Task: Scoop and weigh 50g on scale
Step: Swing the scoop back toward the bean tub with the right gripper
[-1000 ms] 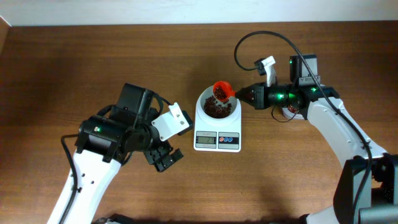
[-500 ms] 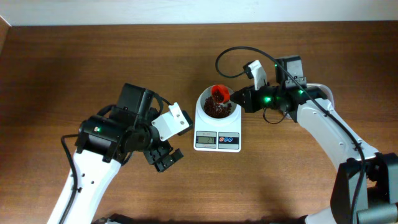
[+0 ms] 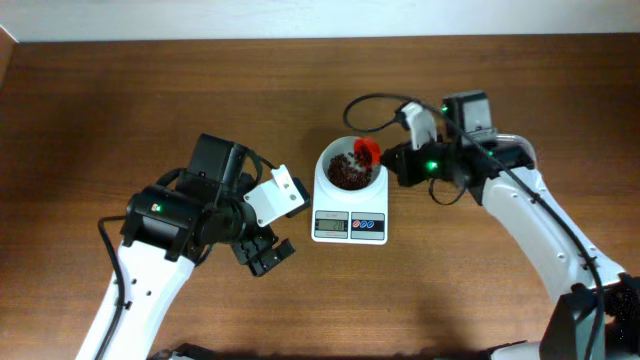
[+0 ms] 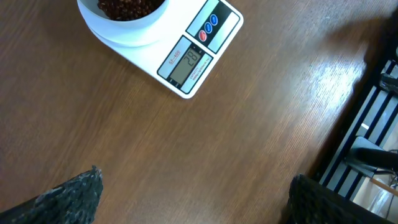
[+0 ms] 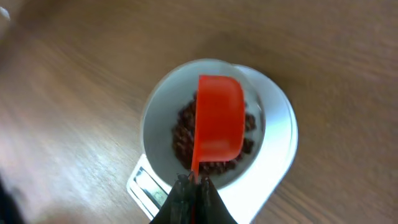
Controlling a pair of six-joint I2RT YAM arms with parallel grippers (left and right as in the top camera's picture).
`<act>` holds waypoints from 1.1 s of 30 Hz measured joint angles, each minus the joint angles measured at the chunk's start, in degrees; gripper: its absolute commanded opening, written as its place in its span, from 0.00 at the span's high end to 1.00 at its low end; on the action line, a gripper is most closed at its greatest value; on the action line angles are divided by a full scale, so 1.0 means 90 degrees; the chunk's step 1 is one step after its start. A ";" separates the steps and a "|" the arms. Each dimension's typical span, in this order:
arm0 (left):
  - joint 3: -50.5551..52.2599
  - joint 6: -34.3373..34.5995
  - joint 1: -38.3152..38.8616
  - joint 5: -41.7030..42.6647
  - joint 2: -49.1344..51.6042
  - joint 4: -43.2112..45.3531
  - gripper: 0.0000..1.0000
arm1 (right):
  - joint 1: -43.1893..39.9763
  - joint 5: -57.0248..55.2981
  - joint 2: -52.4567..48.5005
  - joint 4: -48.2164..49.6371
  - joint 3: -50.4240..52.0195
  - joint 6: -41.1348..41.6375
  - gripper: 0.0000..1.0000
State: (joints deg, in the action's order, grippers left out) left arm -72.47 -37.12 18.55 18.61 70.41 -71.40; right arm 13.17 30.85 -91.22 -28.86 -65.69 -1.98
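On brown wood table, pale wall behind: scale; right claw pinching red scoop; left claw wide.

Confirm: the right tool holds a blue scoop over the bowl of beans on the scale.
Not blue: the scoop is red, as the right wrist view shows. Otherwise right: the right tool holds it over the bowl of beans on the scale.

R claw: scoop in tips, out front, over bowl. Beans in bowl, bowl on scale. L claw: scale ahead-R, apart.
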 measured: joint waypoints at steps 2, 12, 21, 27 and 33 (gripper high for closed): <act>0.0000 0.0002 0.0000 0.0002 0.0000 0.0000 0.01 | 0.0257 -0.0325 0.0000 0.0012 0.0000 -0.0005 0.96; 0.0000 0.0000 0.0000 0.0002 0.0000 0.0000 0.01 | 0.0588 -0.1005 0.0146 -0.0151 -0.0124 -0.0019 0.96; 0.0000 0.0000 0.0000 0.0002 0.0000 0.0000 0.01 | 0.1173 -0.2118 0.0209 -0.0267 -0.0228 -0.0022 0.96; 0.0000 0.0000 0.0000 0.0002 0.0000 0.0000 0.01 | 0.1180 -0.2399 0.0214 -0.0284 -0.0549 -0.0092 0.96; 0.0000 0.0000 0.0000 0.0002 0.0000 0.0000 0.01 | 0.1418 -0.2550 0.0214 -0.0750 -0.0573 -0.0260 0.96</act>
State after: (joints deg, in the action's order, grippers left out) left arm -72.47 -37.12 18.55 18.63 70.41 -71.40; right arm 25.93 7.90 -89.30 -35.62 -70.85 -4.32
